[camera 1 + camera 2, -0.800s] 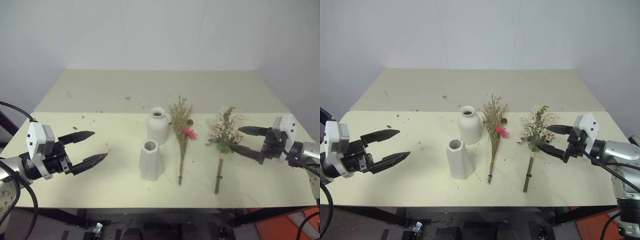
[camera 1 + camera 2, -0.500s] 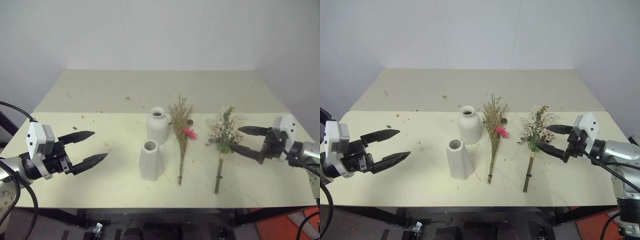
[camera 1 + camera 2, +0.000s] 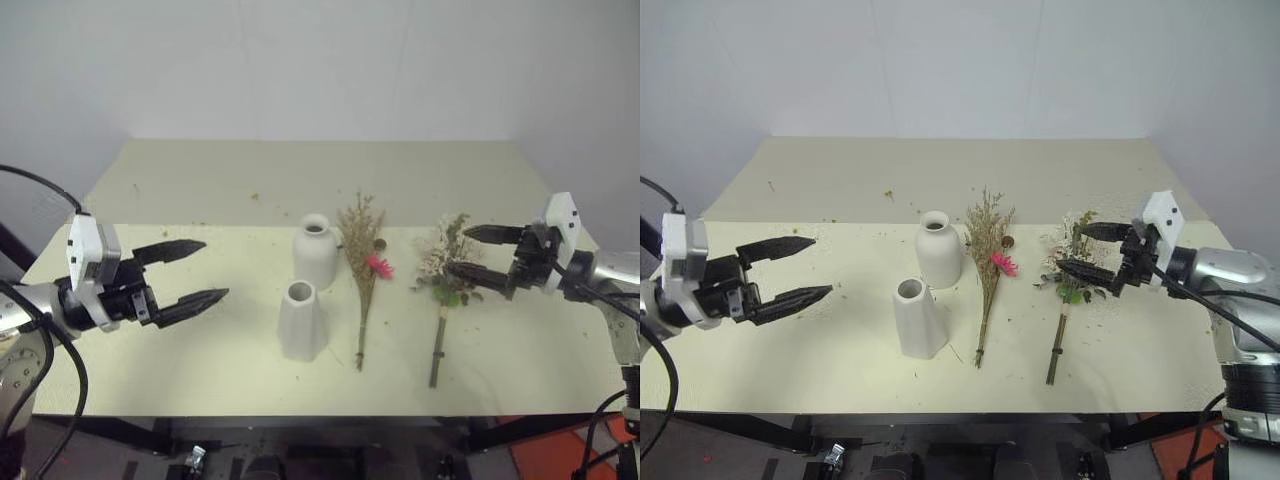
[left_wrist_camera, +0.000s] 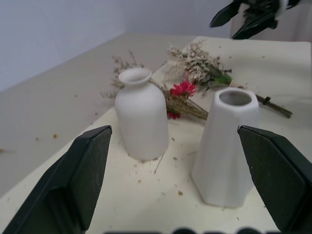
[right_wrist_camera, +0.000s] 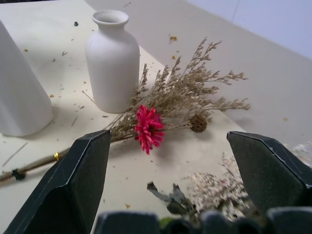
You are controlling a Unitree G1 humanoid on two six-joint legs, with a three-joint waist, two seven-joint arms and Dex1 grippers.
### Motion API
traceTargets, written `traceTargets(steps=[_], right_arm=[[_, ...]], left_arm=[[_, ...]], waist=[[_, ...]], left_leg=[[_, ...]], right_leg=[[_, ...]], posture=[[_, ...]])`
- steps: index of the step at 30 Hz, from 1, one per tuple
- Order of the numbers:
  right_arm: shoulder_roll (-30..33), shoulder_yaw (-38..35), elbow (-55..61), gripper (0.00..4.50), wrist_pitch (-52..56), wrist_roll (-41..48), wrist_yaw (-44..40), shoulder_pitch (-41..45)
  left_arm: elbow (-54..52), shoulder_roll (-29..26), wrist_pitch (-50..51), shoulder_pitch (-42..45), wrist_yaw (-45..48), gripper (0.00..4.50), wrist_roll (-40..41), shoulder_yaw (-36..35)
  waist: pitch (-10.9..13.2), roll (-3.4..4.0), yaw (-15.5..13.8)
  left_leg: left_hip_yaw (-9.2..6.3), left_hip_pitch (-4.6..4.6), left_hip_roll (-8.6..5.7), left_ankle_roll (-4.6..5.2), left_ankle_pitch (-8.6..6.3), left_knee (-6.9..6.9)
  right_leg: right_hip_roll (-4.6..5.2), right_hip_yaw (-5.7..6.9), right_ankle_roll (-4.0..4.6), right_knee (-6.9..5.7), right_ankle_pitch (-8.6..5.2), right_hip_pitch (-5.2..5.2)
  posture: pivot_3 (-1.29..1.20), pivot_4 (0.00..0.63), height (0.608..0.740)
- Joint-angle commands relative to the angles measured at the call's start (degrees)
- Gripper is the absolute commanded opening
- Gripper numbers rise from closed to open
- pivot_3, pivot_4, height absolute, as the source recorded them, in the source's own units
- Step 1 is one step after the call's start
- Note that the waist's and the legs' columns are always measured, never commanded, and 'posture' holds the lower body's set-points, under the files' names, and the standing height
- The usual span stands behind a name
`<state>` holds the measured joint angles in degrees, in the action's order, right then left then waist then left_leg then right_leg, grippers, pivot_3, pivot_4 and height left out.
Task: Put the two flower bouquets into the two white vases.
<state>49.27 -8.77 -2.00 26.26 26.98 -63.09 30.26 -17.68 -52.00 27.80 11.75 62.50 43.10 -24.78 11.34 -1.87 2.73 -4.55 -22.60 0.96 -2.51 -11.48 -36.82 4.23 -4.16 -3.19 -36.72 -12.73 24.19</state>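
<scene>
Two white vases stand mid-table: a rounded bottle-shaped vase [image 3: 315, 250] and, in front of it, a faceted cone vase [image 3: 300, 320]. Just right of them lies the slim tan bouquet with a pink flower [image 3: 366, 270]. Further right lies the fuller bouquet of pale blooms and green sprig [image 3: 446, 268]. My right gripper [image 3: 456, 250] hovers open at that bouquet's blooms, holding nothing. Well to the left of the vases, my left gripper [image 3: 216, 268] is open and empty, pointing toward them. Its wrist view shows both vases [image 4: 141, 117] and the bouquets beyond.
The cream table [image 3: 200, 190] is strewn with small bits of dried plant. Both bouquets' stems point toward the table's front edge [image 3: 330, 410]. A white wall rises behind the table's far edge.
My right gripper has moved up and leftward, from the right edge of the fuller bouquet's blooms to further over them. My left gripper has lifted a little and shifted toward the vases. Vases and bouquets lie as before.
</scene>
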Motion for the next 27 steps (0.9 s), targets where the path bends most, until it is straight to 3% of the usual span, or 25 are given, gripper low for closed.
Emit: traceTargets(steps=[1, 7, 12, 19, 27], right_arm=[[1.0, 3.1, 4.4, 4.48, 8.9, 0.4, 2.7, 3.7], [-1.5, 11.9, 3.7, 4.48, 33.9, 2.0, 8.0, 15.8], [-2.2, 19.6, 0.9, 4.48, 48.6, 2.0, 8.2, 25.0], [-3.2, 23.1, -3.7, 4.48, 50.0, -1.0, 10.3, 27.2], [4.5, 29.9, -8.9, 4.48, 51.3, -3.7, 4.4, 32.0]], left_arm=[[0.3, -1.0, 0.6, 3.2, 1.3, 4.5, 1.4, 1.7], [1.3, -2.1, 2.5, 9.0, 4.3, 4.5, 2.9, 4.7], [4.4, -3.3, 2.1, 14.5, 8.2, 4.5, 2.1, 7.5], [7.8, -3.3, 1.4, 20.3, 12.1, 4.5, 0.8, 10.8], [13.1, -0.9, 0.2, 29.1, 17.8, 4.5, -1.5, 17.0]], waist=[[0.0, 0.0, 0.0], [0.0, 0.0, 0.2], [0.0, 0.0, 0.2], [0.0, 0.0, -0.1], [0.0, 0.01, -0.1]], left_leg=[[0.0, -0.01, 0.0, 0.0, 0.0, 0.0], [-0.02, -0.04, 0.01, 0.0, 0.0, -0.01], [-0.05, -0.21, -0.01, 0.0, 0.0, -0.01], [-0.06, -0.29, -0.04, 0.0, 0.0, -0.02], [-0.06, -0.32, -0.04, 0.0, 0.01, -0.06]], right_leg=[[0.01, 0.0, 0.0, 0.0, 0.0, 0.01], [-0.02, 0.01, 0.01, -0.04, 0.02, 0.06], [-0.01, 0.04, 0.02, 0.0, 0.02, 0.17], [0.03, 0.07, -0.01, 0.04, 0.04, 0.21], [0.02, 0.08, -0.03, 0.01, 0.04, 0.25]], posture=[[0.0, 0.15, 0.74], [0.0, 0.15, 0.74], [0.0, 0.15, 0.74], [0.0, 0.15, 0.74], [0.0, 0.15, 0.74]])
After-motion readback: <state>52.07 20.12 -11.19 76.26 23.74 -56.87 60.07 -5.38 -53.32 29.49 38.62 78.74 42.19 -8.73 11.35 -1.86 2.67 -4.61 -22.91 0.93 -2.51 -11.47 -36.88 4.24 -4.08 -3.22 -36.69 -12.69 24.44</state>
